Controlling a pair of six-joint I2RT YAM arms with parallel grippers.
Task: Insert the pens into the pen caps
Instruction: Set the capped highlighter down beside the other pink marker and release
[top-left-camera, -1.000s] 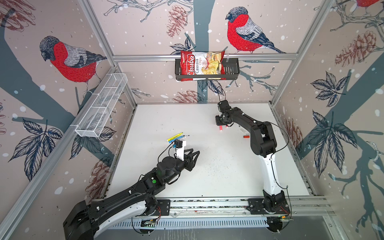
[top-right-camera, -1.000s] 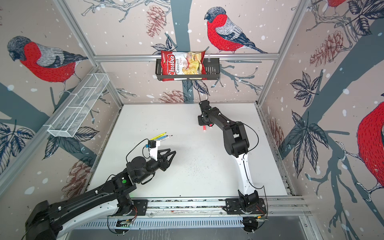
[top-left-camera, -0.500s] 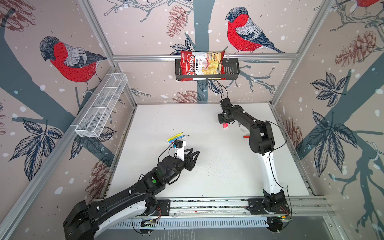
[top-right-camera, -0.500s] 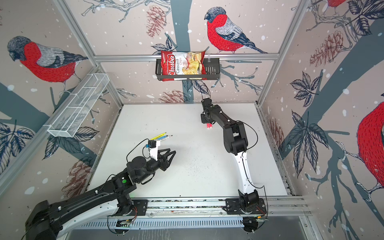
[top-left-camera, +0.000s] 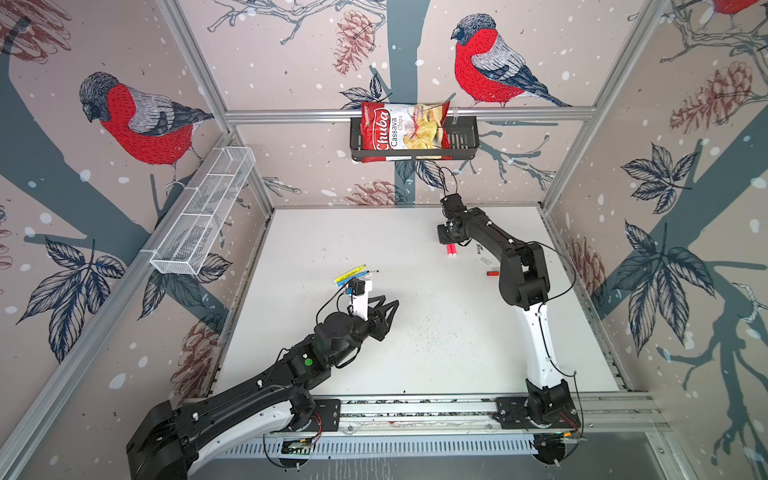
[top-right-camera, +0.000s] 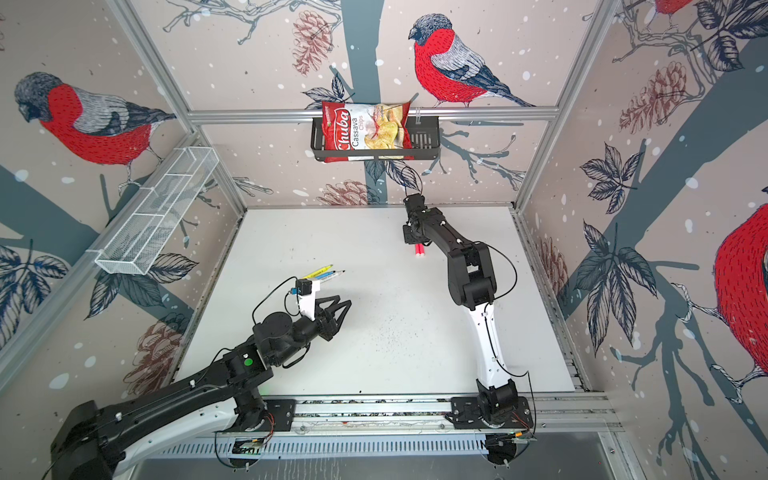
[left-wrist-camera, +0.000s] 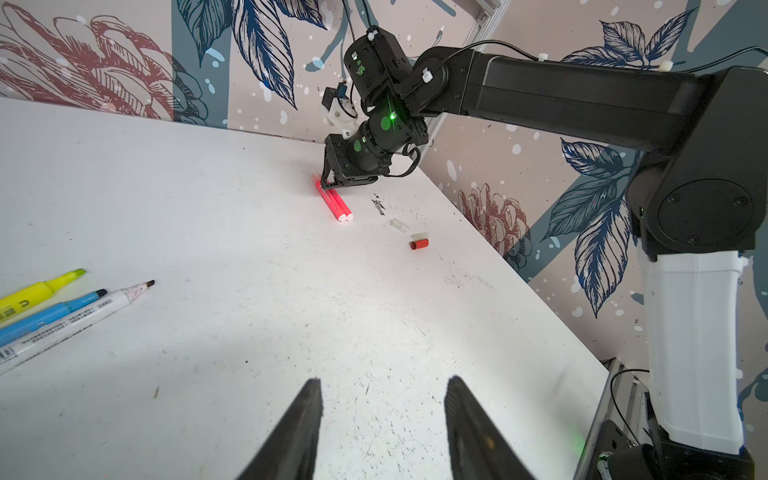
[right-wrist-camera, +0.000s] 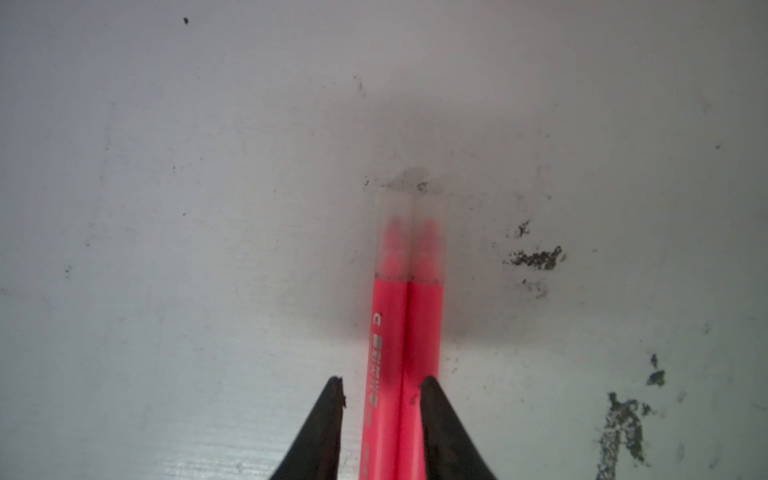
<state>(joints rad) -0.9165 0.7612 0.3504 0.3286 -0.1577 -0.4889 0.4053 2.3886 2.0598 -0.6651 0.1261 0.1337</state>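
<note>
Left side of the table (top-left-camera: 415, 340): yellow pen (left-wrist-camera: 37, 291), blue pen (left-wrist-camera: 54, 311) and white pen (left-wrist-camera: 83, 318) lie side by side, tips bare. Just beside them the left gripper (left-wrist-camera: 384, 380) hangs over bare surface, jaws moderately parted, holding nothing. Far centre-right: two pink pens (right-wrist-camera: 386, 316) lie touching, both wearing translucent caps (right-wrist-camera: 399, 232), and the right gripper (right-wrist-camera: 382, 384) straddles them loosely with a gap at one finger, no grip; right of these a clear cap (left-wrist-camera: 399, 225) and a red cap (left-wrist-camera: 419, 244) lie loose.

Bright, even light, soft shadows; wide-angle bending at top-view edges; close pink pens (right-wrist-camera: 424, 324) blurred.
</note>
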